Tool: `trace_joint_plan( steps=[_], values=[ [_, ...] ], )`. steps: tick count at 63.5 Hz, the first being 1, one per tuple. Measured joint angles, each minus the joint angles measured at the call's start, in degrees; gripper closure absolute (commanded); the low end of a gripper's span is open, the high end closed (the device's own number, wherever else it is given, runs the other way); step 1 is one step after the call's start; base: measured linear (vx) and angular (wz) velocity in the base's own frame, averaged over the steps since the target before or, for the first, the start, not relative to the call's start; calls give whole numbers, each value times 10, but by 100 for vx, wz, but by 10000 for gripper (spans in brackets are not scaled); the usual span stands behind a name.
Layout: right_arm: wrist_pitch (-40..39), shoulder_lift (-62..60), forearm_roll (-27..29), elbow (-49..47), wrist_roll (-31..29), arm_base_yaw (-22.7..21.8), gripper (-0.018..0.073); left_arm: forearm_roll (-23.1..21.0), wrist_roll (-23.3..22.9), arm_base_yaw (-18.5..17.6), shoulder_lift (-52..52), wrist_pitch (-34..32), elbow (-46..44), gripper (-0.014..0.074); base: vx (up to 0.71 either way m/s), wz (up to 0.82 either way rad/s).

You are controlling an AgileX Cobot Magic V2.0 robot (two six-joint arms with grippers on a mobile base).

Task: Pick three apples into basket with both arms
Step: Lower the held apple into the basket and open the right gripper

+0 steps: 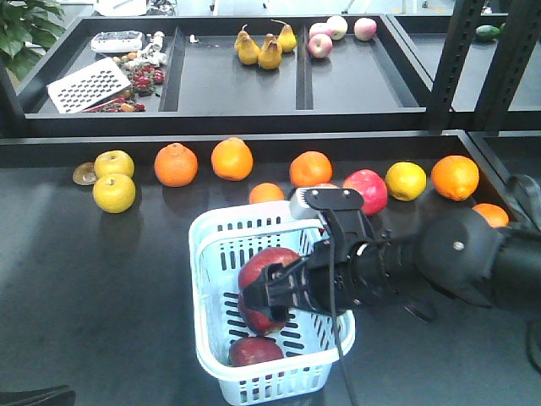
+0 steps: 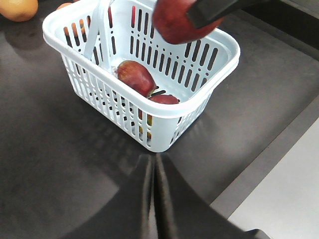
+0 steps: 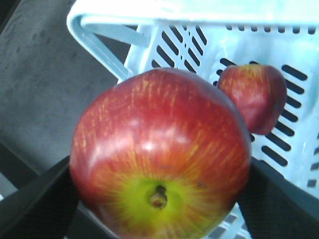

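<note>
The pale blue-white basket (image 1: pixel 211 254) stands on the dark table. My right gripper (image 1: pixel 272 292) reaches in from the right and is shut on a dark red apple (image 1: pixel 267 264), which hangs over the basket's opening. In the right wrist view this apple (image 3: pixel 159 149) fills the frame, stem end toward the camera, between the black fingers (image 3: pixel 35 199). Two more apples (image 1: pixel 255 349) (image 2: pixel 135 75) lie inside the basket (image 2: pixel 149 117). My left gripper (image 2: pixel 153 167) hovers shut and empty well to the left of the basket. The held apple (image 2: pixel 174 22) shows at the top of that view.
Behind the basket lies a row of loose fruit: oranges (image 1: pixel 176 164), yellow apples (image 1: pixel 114 192) and a pink-red apple (image 1: pixel 367 190). A black shelf (image 1: pixel 237 123) behind holds pears (image 1: pixel 269 51) and pink apples (image 1: pixel 321 42). The table's front edge (image 2: pixel 269 154) runs near my left gripper.
</note>
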Motion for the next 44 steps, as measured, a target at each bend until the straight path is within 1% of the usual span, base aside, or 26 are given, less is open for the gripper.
trace_joint_plan(
  steps=[4, 11, 14, 18, 28, 35, 39, 44],
  values=[
    [1, 9, 0, -8, -1, 0, 13, 0, 0, 0, 0, 0, 0, 603, 0, 0],
    [2, 19, 5, -12, -1, 0, -107, 0, 0, 0, 0, 0, 0, 603, 0, 0],
    [0, 21, 6, -12, -1, 0, -134, 0, 0, 0, 0, 0, 0, 603, 0, 0],
    [-4, 21, 9, -13, -1, 0, -142, 0, 0, 0, 0, 0, 0, 603, 0, 0],
    [-19, 21, 11, -16, -3, 0, -116, 0, 0, 0, 0, 0, 0, 603, 0, 0],
    [-18, 21, 12, -16, -3, 0, -56, 0, 0, 0, 0, 0, 0, 603, 0, 0],
    [-11, 21, 12, -16, -3, 0, 10, 0, 0, 0, 0, 0, 0, 603, 0, 0],
    [6, 21, 12, -16, -3, 0, 141, 0, 0, 0, 0, 0, 0, 603, 0, 0]
  ],
)
